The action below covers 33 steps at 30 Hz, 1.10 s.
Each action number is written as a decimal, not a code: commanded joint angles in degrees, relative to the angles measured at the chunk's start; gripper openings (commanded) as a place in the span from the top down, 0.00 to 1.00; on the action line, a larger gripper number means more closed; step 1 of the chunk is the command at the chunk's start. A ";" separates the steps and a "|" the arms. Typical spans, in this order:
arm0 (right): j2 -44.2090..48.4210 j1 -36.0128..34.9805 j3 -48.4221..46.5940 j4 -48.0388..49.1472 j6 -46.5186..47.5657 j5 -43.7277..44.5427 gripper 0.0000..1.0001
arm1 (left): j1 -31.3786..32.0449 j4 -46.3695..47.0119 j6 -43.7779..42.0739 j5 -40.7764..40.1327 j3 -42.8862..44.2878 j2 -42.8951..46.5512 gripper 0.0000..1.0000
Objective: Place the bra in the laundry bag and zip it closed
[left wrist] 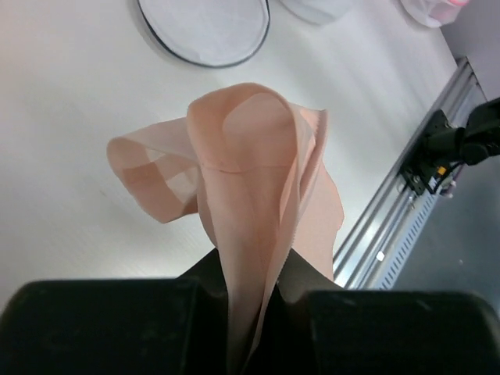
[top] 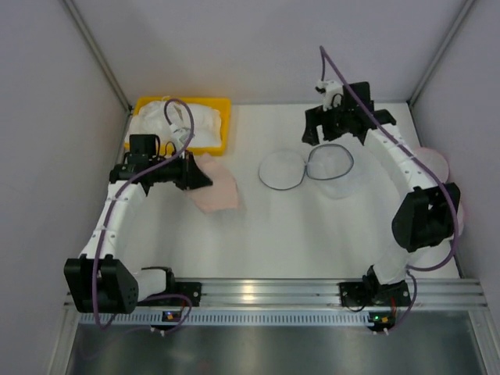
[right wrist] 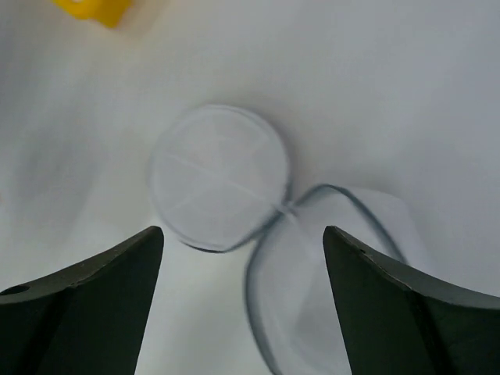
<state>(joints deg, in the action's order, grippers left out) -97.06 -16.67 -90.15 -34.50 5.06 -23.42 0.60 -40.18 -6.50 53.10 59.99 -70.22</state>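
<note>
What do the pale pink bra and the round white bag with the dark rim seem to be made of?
Pale pink bra: soft matte fabric, possibly padded; it folds and curls limply. Round white laundry bag: thin semi-transparent mesh, likely synthetic; the table shows through.

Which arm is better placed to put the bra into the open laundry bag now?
Left. The left gripper is shut on the bra, close to the laundry bag. The right gripper is open and empty over the bag.

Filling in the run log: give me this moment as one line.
left gripper: shut on bra | right gripper: open, above laundry bag | laundry bag: unzipped, spread open | bra: not yet inside
</note>
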 commanded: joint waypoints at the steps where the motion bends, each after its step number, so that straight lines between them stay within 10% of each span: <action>1: 3.01 4.70 -2.23 -6.62 4.77 17.84 0.18 | 0.01 6.52 3.86 -4.76 6.00 0.70 1.00; 14: -8.58 9.63 -0.11 -10.50 15.33 19.55 0.39 | -0.16 24.37 10.80 -19.79 1.80 11.50 1.00; 23: -8.86 5.35 -0.47 -9.54 15.68 15.51 0.99 | -0.25 21.64 18.52 -16.46 -3.29 16.42 1.00; 33: -4.37 -10.66 1.64 -6.02 8.93 11.91 1.00 | -0.16 23.30 32.95 -8.54 -15.49 22.57 1.00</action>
<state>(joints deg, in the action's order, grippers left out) -105.36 -23.57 -88.82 -43.44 17.93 -9.23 0.54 -20.51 20.08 41.19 47.20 -49.63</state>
